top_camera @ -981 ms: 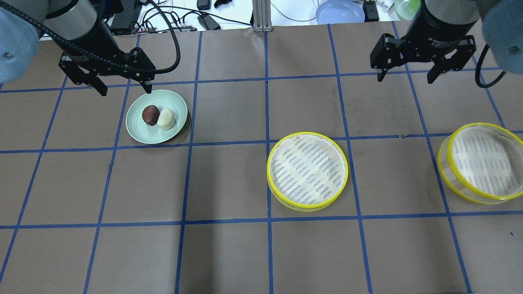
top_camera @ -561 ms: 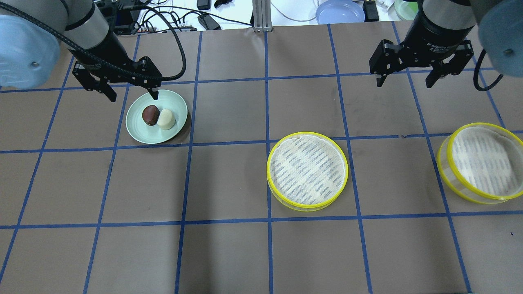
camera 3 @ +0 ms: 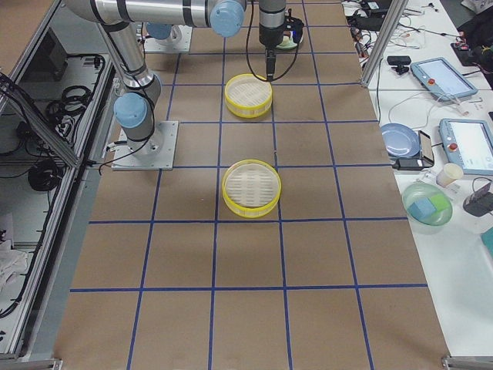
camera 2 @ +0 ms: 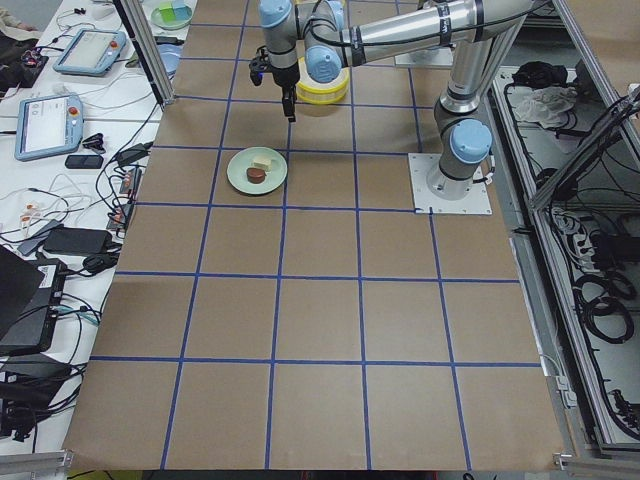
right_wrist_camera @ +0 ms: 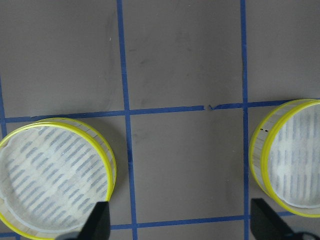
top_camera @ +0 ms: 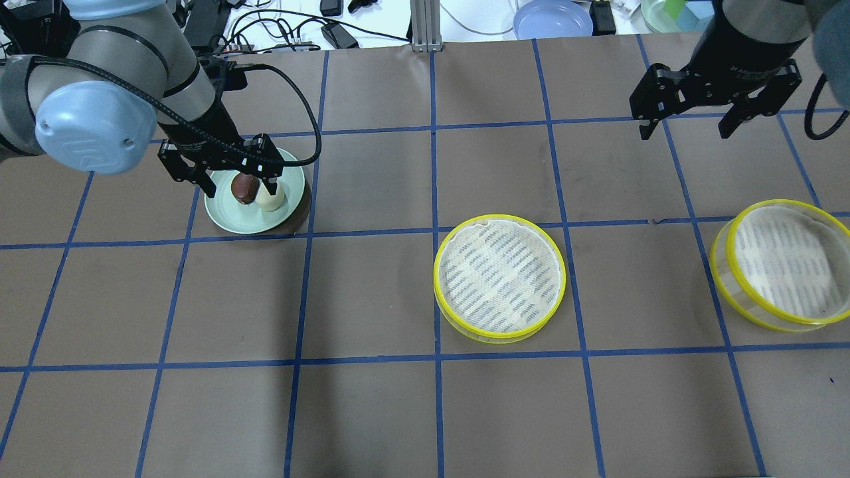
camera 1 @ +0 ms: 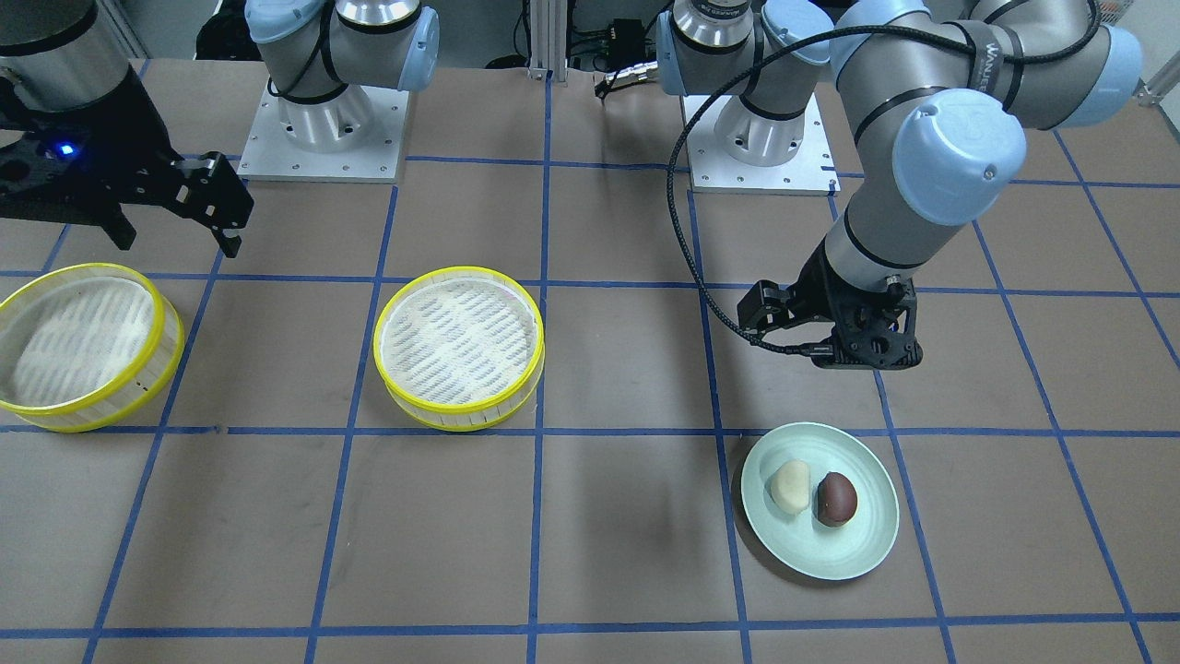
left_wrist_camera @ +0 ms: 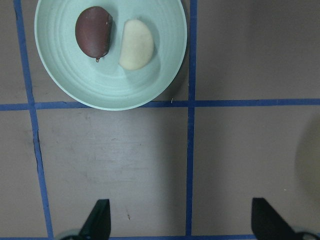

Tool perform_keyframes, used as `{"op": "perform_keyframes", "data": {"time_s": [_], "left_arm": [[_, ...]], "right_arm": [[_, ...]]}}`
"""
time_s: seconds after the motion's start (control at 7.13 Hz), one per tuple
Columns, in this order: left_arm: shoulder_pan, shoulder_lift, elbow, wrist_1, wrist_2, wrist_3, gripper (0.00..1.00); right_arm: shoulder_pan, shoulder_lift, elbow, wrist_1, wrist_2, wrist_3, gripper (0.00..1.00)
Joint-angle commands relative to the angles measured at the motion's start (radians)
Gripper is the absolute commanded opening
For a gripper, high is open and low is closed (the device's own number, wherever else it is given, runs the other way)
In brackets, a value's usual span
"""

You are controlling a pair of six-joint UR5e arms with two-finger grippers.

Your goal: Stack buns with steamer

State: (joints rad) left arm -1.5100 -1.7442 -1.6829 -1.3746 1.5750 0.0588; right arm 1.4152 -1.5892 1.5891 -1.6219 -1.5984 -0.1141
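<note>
The brown worktop (top_camera: 372, 299), ruled into squares by blue tape, carries everything. Two round steamer tiers with yellow rims stand on it well apart. One steamer tier (top_camera: 499, 277) sits near the middle, and the other steamer tier (top_camera: 783, 263) sits toward the robot's right edge. Both stand open side up with their whitish woven floors showing.

A pale green plate (top_camera: 229, 222) lies on the robot's left side, well away from both tiers.

The left end effector (top_camera: 242, 189) hangs above the worktop by the plate. Its fingers are spread wide and grip nothing. In its wrist view the plate lies ahead of the fingertips (left_wrist_camera: 100, 222) rather than between them.

The right end effector (top_camera: 684, 129) is likewise released and holds nothing. It hovers over bare worktop on the far side of the two tiers, and its wrist view shows one tier to either side.

On the plate rest the two buns, just beside each other. The dark reddish-brown bun (left_wrist_camera: 93, 32) lies toward the robot's left, and the cream-white bun (left_wrist_camera: 136, 44) is on its right. Neither bun is in a tier.
</note>
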Motion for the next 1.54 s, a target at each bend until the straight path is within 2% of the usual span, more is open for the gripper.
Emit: {"op": "perform_keyframes", "data": {"time_s": [0.0,0.14,0.28,0.42,0.56,0.7,1.12,1.4], "left_arm": [[0.001,-0.111,-0.005,0.166,0.000,0.066,1.00],[0.002,-0.156,-0.006,0.219,-0.004,0.155,0.94],[0.002,-0.188,-0.008,0.235,-0.004,0.161,0.81],[0.002,-0.216,-0.008,0.253,-0.003,0.161,0.81],[0.010,-0.247,-0.008,0.288,-0.001,0.167,0.75],[0.022,-0.276,-0.008,0.314,0.000,0.185,0.64],[0.039,-0.322,-0.008,0.339,-0.003,0.237,0.64],[0.040,-0.345,-0.006,0.357,0.000,0.242,0.46]], "right_arm": [[-0.135,0.005,0.000,-0.001,0.000,-0.182,1.00],[-0.245,0.014,0.003,0.017,0.005,-0.354,1.00],[-0.330,0.027,0.031,0.013,0.012,-0.492,1.00],[-0.381,0.031,0.047,0.005,0.003,-0.537,1.00],[-0.412,0.043,0.052,0.005,0.003,-0.562,1.00],[-0.417,0.048,0.052,-0.005,0.003,-0.576,1.00],[-0.545,0.254,0.081,-0.221,-0.044,-0.725,0.99],[-0.594,0.328,0.191,-0.407,-0.043,-0.778,0.93]]}}
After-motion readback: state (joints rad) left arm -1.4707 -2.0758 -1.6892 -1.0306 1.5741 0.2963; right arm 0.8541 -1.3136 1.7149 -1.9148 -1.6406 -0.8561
